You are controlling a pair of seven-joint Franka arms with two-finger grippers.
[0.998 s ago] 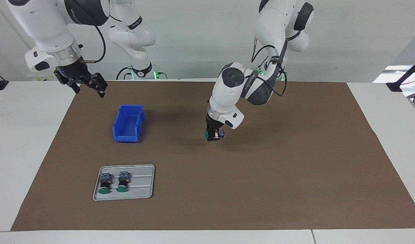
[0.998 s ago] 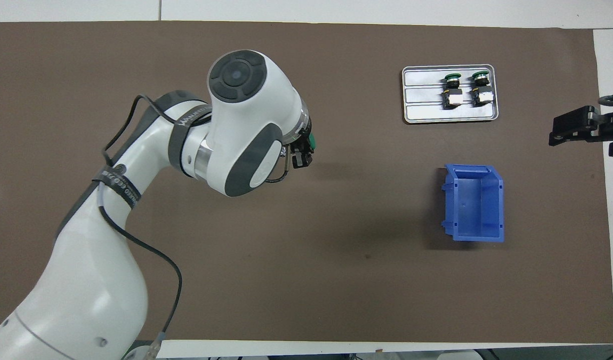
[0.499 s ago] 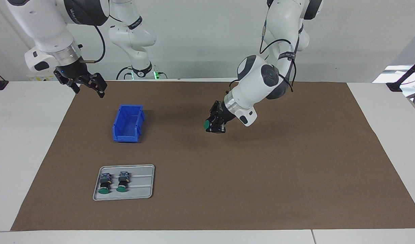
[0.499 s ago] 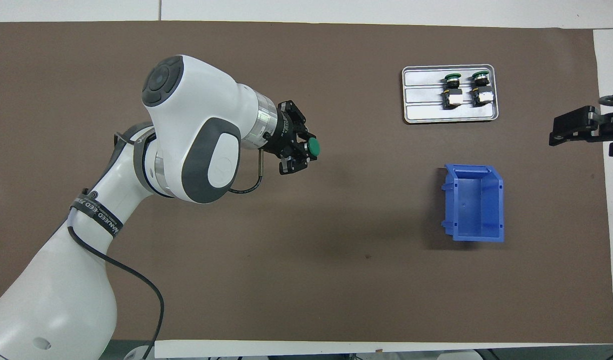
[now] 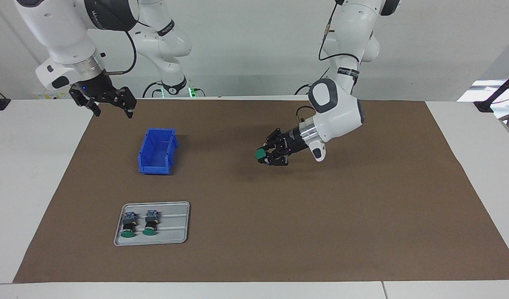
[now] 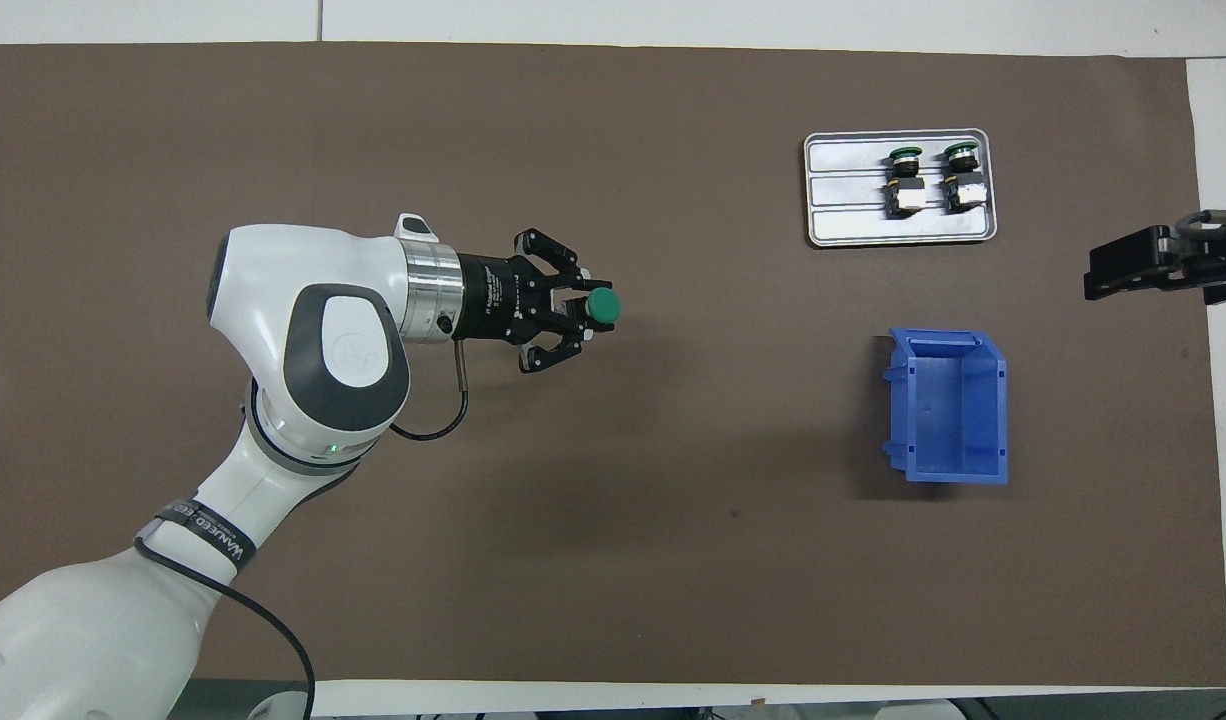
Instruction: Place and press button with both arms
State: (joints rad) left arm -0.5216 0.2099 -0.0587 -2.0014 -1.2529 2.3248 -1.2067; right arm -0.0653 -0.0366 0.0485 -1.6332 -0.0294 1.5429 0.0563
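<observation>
My left gripper [image 5: 267,155] [image 6: 578,315] hangs over the middle of the brown mat, tilted about halfway to level, and is shut on a button [image 5: 260,154] [image 6: 602,306] whose green cap points toward the right arm's end of the table. Two more buttons [image 5: 127,226] [image 5: 150,223] [image 6: 904,178] [image 6: 961,176] lie side by side in the grey tray [image 5: 175,232] [image 6: 853,228]. My right gripper [image 5: 111,107] [image 6: 1098,275] is open and holds nothing; it hovers over the mat's edge at the right arm's end.
A blue bin [image 5: 157,151] [image 6: 948,405] with nothing in it stands on the mat, nearer to the robots than the tray. The brown mat [image 5: 321,216] covers most of the white table.
The left arm has swung its wrist from pointing down to about halfway to level, turning the held button's cap toward the right arm's end. The right gripper has shifted slightly toward the mat.
</observation>
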